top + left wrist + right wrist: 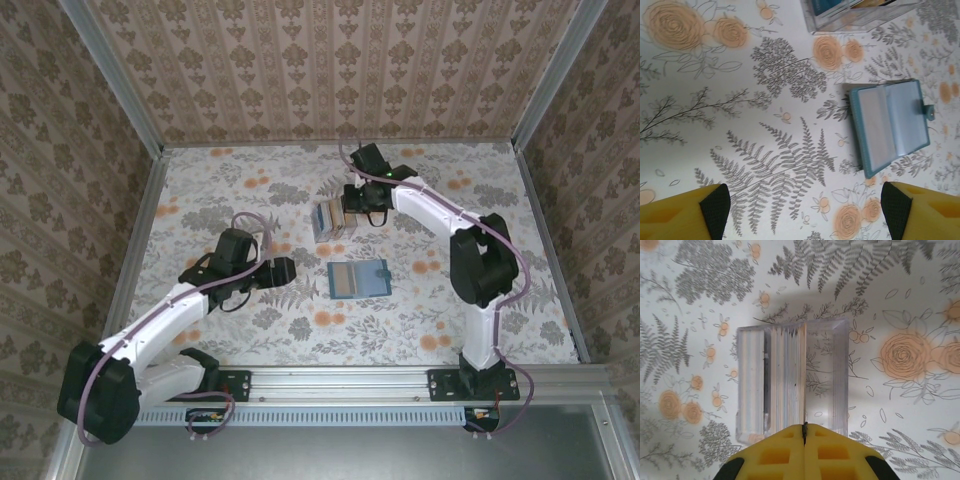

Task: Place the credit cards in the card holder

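- We see the left gripper (pixel 805 206) with its jaws spread wide and nothing between them; only the flowered table (pixel 220 190) shows in the gap.
- Its yellow fingers (pixel 680 215) with their dark pads hang above the cloth, touching nothing that we can see.
- The card holder (pixel 890 127) lies open and flat on the table, ahead of that gripper and off to its right, well apart from both fingers.
- From above, the card holder (pixel 358 279) sits near the middle of the table, just right of the left gripper (pixel 283 270) and on the near side of the clear box (pixel 333 217).
- The holder's teal edge frames pale inner sleeves, and a small tab (pixel 928 111) sticks out from one side.
- The right gripper (pixel 804 431) has its jaws pressed together, leaving only a thin dark seam between the yellow fingers (pixel 775 455).
- That seam lines up with the edge of one upright card below, but we cannot tell whether the tips pinch it or merely hover over it.
- The credit cards (pixel 785 375) stand on edge inside the clear box (pixel 837 375), packed into one half while the other half shows the cloth through it.
- From above, the right gripper (pixel 355 208) hangs at the right edge of the box, over the credit cards (pixel 328 218).
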### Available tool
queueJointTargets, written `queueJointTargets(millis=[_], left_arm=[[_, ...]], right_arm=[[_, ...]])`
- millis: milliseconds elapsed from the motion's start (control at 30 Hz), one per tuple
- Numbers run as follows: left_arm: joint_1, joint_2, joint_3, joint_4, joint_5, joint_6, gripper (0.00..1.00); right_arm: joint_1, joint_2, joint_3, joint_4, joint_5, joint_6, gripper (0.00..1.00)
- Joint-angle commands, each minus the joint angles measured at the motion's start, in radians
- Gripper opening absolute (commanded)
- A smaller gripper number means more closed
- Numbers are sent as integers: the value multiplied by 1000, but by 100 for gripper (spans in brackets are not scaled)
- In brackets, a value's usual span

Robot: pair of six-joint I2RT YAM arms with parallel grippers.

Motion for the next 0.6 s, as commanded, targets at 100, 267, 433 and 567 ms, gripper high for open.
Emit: queueJointTargets(millis=[100, 267, 433, 567], left_arm=[[-31, 8, -7, 78, 46, -18, 82], [-80, 76, 24, 87, 50, -7, 82], [-125, 176, 62, 101, 64, 8, 81], [-138, 265, 104, 93, 94, 35, 76]], right_arm=[[-11, -183, -110, -20, 44, -21, 0], [-37, -346, -312, 7, -45, 1, 0], [-72, -487, -567, 103, -293, -5, 0], [-92, -557, -765, 256, -477, 21, 0]])
